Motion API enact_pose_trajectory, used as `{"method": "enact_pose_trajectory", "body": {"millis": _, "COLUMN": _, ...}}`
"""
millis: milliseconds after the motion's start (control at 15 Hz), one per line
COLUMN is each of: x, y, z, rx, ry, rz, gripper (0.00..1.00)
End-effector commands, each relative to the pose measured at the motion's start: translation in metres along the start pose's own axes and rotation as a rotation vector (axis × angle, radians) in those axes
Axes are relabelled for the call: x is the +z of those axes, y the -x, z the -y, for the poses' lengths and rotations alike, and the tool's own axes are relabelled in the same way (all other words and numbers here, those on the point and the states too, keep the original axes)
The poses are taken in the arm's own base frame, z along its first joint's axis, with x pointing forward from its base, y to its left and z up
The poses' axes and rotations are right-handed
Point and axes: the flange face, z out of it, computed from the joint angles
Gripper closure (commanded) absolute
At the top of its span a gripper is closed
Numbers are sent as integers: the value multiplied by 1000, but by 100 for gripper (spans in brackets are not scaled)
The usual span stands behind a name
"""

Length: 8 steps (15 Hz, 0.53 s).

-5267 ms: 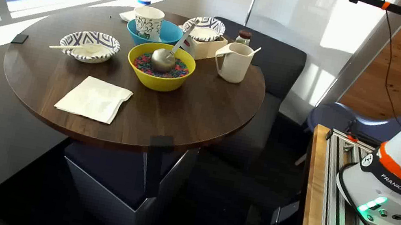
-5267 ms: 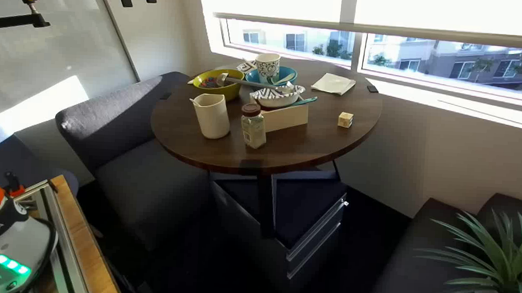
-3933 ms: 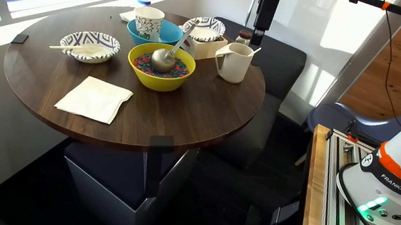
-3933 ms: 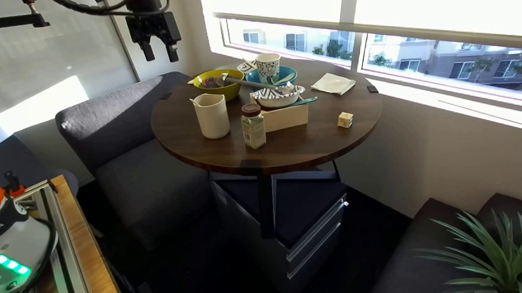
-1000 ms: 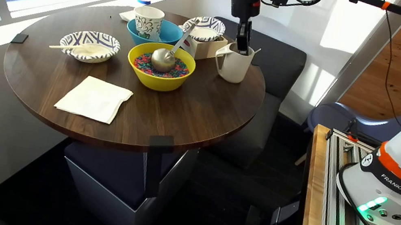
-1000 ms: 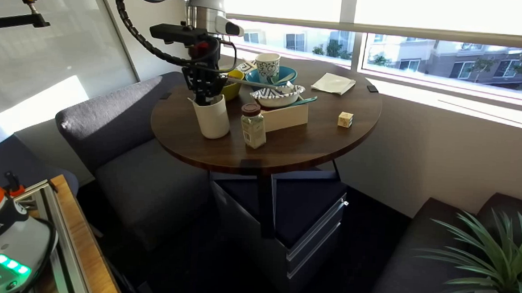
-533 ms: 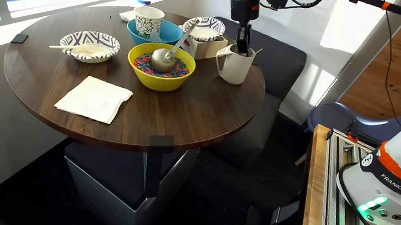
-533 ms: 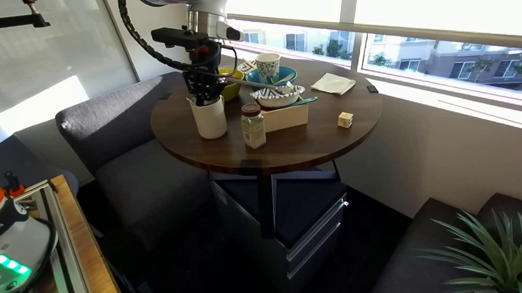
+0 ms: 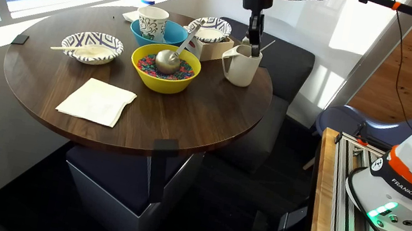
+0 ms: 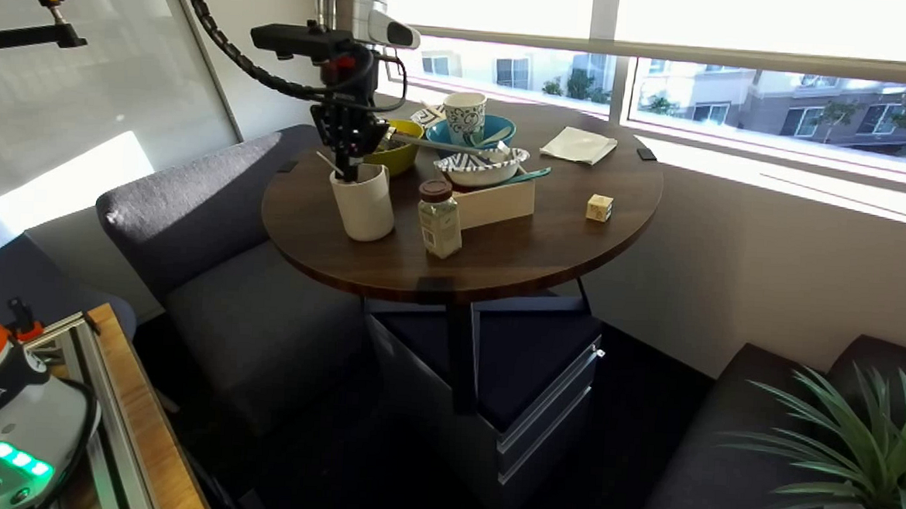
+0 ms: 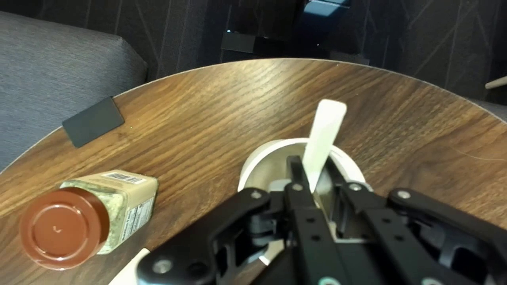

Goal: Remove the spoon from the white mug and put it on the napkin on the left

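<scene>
My gripper (image 11: pixel 313 163) is shut on the pale, slim spoon (image 11: pixel 324 124), whose handle stands between its fingers in the wrist view. The fingertips reach to the opening of the white mug (image 9: pixel 240 71), and the spoon's lower part is hidden by gripper and mug. In both exterior views the handle of the spoon (image 10: pixel 329 163) leans out over the rim. The mug (image 10: pixel 364 211) stands upright on the table. The folded cream napkin (image 9: pixel 97 102) lies flat near the table's edge, beyond the yellow bowl from the mug.
A yellow bowl (image 9: pixel 163 84) with a ladle in it sits between mug and napkin. Close to the mug are a spice jar (image 10: pixel 440 221) and a wooden box (image 10: pixel 498 206) carrying a striped bowl. Another napkin (image 10: pixel 579 145) lies by a blue bowl (image 10: pixel 506 125).
My gripper came down into the mug and has now risen a little, the spoon with it: more of the handle shows above the rim. The mug has shifted slightly.
</scene>
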Motion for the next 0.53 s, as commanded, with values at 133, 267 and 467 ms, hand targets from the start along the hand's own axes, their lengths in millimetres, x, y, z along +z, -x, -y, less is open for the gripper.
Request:
{"method": "enact_pose_trajectory", "body": {"millis": 133, "x": -48, "y": 34, "z": 18, "rx": 24, "ry": 19, "rz": -3, "gripper": 94}}
{"method": "enact_pose_trajectory", "body": {"millis": 267, "x": -66, "y": 51, "z": 26, "rx": 55, "ry": 29, "rz": -22, "gripper": 94}}
{"method": "enact_pose_trajectory", "body": {"millis": 467, "x": -97, "y": 71, "z": 50, "rx": 95, "ry": 123, "rz": -95, "gripper": 94}}
